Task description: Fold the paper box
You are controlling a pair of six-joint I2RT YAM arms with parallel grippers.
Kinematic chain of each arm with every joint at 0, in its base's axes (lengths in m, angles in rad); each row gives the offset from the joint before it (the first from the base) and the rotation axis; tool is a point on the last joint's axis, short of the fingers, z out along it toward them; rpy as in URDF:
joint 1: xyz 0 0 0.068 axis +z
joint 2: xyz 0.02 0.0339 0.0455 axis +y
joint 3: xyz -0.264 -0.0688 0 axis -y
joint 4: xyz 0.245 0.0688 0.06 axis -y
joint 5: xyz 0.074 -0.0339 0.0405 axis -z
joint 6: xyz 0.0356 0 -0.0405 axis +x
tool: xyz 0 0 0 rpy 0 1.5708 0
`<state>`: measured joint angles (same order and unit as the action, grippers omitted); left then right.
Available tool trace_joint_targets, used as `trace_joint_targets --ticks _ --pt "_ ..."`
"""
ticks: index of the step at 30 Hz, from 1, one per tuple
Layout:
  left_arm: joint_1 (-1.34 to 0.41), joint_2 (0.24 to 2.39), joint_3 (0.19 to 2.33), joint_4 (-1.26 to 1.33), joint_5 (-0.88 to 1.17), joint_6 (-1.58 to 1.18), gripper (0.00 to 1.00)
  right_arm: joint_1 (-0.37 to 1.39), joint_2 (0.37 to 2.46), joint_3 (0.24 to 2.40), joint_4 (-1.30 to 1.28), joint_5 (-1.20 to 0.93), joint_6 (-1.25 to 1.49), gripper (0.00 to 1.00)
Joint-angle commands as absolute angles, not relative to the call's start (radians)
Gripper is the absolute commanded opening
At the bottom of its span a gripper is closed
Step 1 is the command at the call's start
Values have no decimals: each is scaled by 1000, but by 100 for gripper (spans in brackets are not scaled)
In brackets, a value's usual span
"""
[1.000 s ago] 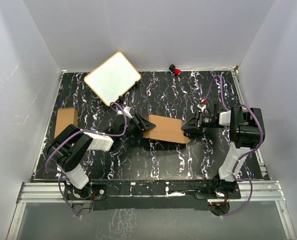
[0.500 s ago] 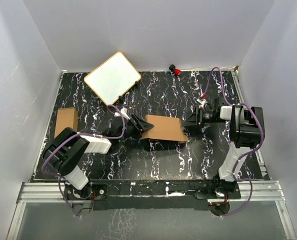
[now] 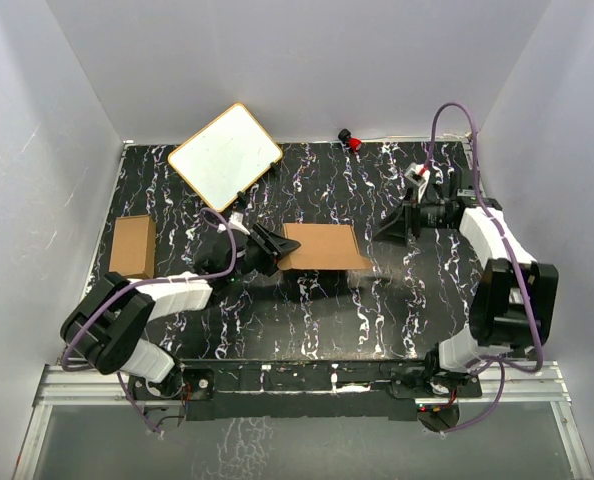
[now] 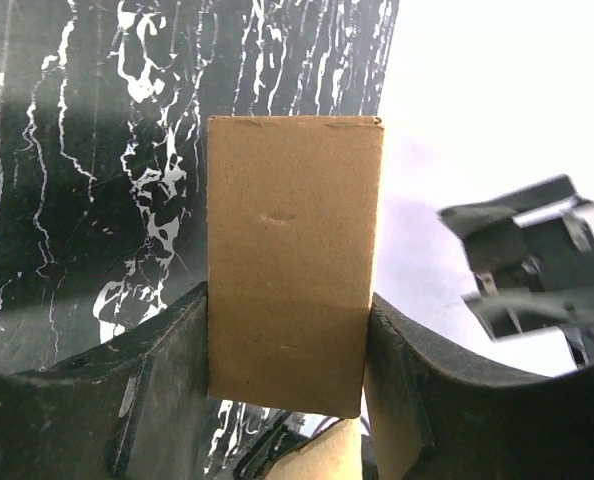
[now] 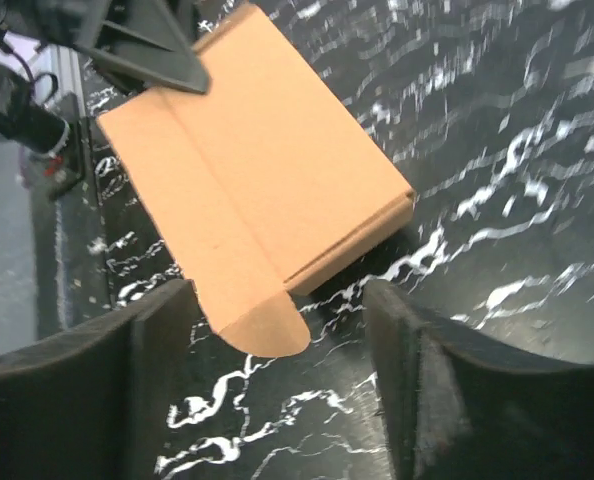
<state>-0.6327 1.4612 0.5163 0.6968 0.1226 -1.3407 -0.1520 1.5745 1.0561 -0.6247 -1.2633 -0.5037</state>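
across the whole workspace spreads a black table top (image 3: 307, 320) veined with white, glossy like polished marble. toward its far left corner sits a white board (image 3: 225, 155), a rounded rectangle with a tan rim, turned at an angle. near the middle is the paper box (image 3: 322, 246), a shallow oblong carton of plain matte brown cardboard, with a crease running lengthwise and a rounded tab at one corner. the left gripper (image 4: 287, 310) is clamped on the box's left end, its black fingers (image 4: 167, 370) pressed against both long sides. the right gripper (image 5: 275, 300) gapes wide just off the box's right end, touching nothing. a second small brown carton (image 3: 132, 246) lies by the left edge, well apart. at the far edge sits a tiny red-and-black item (image 3: 351, 139), perhaps a clip, too small to tell.
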Motion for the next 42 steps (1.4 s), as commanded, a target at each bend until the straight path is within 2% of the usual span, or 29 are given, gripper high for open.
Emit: trace_joint_targets --ticks 1,3,6,8,11,20,34,42 --pt "-615 1394 589 527 111 -1425 34 -154 1437 1124 -772 -1384 -949 81" --pt "-613 1376 621 428 84 -1452 34 -150 1381 1106 -767 -1404 -1058 99" --pt "-608 1340 667 305 56 -1480 34 -120 1291 1028 -625 -1395 -1086 99" --pt "-596 1317 708 199 53 -1539 35 5 1212 969 -496 -1232 -1060 99" --pt "-582 1307 717 159 72 -1587 35 118 1219 994 -510 -1112 -1092 100" --pt "-553 1304 738 116 127 -1655 35 430 1226 965 -305 -665 -1068 100" --pt "-550 1320 743 145 164 -1716 36 565 1275 858 -162 -541 -1135 99" --pt "-549 1327 737 163 167 -1752 36 636 1304 820 -80 -417 -1152 92"
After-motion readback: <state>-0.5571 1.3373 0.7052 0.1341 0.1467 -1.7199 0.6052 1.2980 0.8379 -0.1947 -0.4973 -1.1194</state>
